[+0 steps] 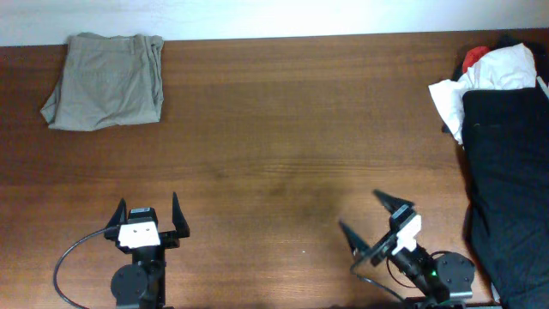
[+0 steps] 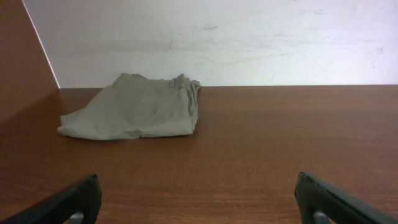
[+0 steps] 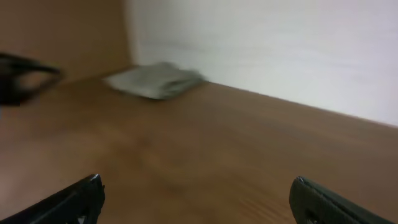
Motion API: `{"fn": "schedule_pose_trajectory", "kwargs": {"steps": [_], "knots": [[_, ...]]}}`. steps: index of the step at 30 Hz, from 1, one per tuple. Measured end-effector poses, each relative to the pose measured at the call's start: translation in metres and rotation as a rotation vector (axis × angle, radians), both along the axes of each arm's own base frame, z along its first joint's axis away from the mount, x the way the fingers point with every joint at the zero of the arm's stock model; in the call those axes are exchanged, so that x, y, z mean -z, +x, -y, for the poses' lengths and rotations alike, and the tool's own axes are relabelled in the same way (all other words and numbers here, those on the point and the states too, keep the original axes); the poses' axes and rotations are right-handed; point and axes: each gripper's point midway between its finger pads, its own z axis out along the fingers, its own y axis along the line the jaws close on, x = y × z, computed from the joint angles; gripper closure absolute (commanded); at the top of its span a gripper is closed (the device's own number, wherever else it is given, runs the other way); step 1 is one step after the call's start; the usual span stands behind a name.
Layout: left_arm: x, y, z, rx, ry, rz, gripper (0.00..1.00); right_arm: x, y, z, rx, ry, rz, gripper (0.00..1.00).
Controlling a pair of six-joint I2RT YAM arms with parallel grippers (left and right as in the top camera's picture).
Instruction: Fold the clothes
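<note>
The black garment (image 1: 510, 184) lies spread along the table's right edge, running from the back toward the front. My left gripper (image 1: 146, 209) is open and empty near the front left of the table. My right gripper (image 1: 362, 215) is open and empty near the front right, pointing toward the back left, a little left of the black garment. In the left wrist view the open jaws (image 2: 199, 196) frame bare wood. In the right wrist view the open jaws (image 3: 198, 198) also frame bare wood, and the black garment is out of view.
A folded beige-khaki garment (image 1: 107, 80) lies at the back left; it also shows in the left wrist view (image 2: 134, 115) and, blurred, in the right wrist view (image 3: 155, 79). A white garment (image 1: 480, 81) with something red (image 1: 474, 57) lies at the back right, above the black one.
</note>
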Motion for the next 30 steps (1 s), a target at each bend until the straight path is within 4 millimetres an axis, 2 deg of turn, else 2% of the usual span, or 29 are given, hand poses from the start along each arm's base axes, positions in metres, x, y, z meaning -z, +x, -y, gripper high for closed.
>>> {"fn": "schedule_pose_trajectory", "kwargs": {"steps": [2,3,4,5,8,10,11,13,14,15,17,18,19,20,23,26,28,29,30], "knots": [[0.0,0.0,0.0,0.0,0.0,0.0,0.01,-0.024,-0.017,-0.016,-0.131,0.016,0.107,0.01],[0.0,0.0,0.0,0.001,0.0,-0.002,0.01,-0.04,-0.021,-0.017,-0.15,0.023,0.178,0.01],[0.0,0.0,0.0,-0.001,0.0,-0.001,0.01,-0.063,-0.029,-0.018,-0.165,0.034,0.288,0.01],[0.0,0.0,0.0,-0.001,0.0,0.0,0.01,-0.07,-0.031,-0.018,-0.164,0.049,0.305,0.01],[0.0,0.0,0.0,-0.001,0.0,0.0,0.01,-0.088,-0.024,-0.009,-0.092,0.089,0.3,0.01],[0.0,0.0,0.0,-0.001,0.0,0.0,0.01,-0.118,-0.011,0.002,0.004,0.094,0.287,0.01],[-0.001,0.0,0.0,-0.001,0.0,0.003,0.01,-0.132,0.006,0.01,0.067,0.077,0.244,0.01],[-0.001,0.0,0.0,-0.001,0.0,0.004,0.01,-0.146,0.04,0.023,0.17,0.036,0.129,0.01],[0.0,0.0,0.0,-0.001,0.0,0.001,0.01,-0.156,0.066,0.033,0.237,0.012,0.067,0.01],[0.0,0.0,0.0,-0.001,0.001,0.0,0.01,-0.167,0.104,0.051,0.335,-0.037,-0.023,0.01],[-0.001,0.0,-0.001,-0.002,0.001,0.001,0.01,-0.162,0.152,0.087,0.479,-0.125,-0.219,0.01],[0.0,0.0,-0.001,-0.002,0.002,-0.002,0.01,-0.162,0.193,0.118,0.566,-0.163,-0.326,0.01],[0.0,0.0,-0.001,-0.002,0.003,0.0,0.01,-0.147,0.221,0.147,0.628,-0.195,-0.465,0.02],[0.0,0.0,-0.001,-0.002,0.004,0.0,0.01,-0.137,0.239,0.164,0.659,-0.207,-0.519,0.02],[0.0,0.0,-0.001,-0.002,0.004,0.0,0.01,-0.094,0.274,0.207,0.735,-0.228,-0.639,0.02],[-0.001,0.0,-0.001,-0.002,0.004,0.001,0.01,-0.032,0.287,0.262,0.849,-0.247,-0.755,0.01],[-0.001,0.0,-0.001,-0.002,0.004,0.001,0.01,0.001,0.287,0.288,0.928,-0.283,-0.82,0.01],[0.0,0.0,-0.001,-0.002,0.004,0.0,0.01,0.03,0.289,0.299,0.958,-0.311,-0.872,0.01],[-0.001,0.0,-0.001,-0.002,0.004,0.001,0.01,0.05,0.291,0.31,1.002,-0.346,-0.897,0.01]]}}
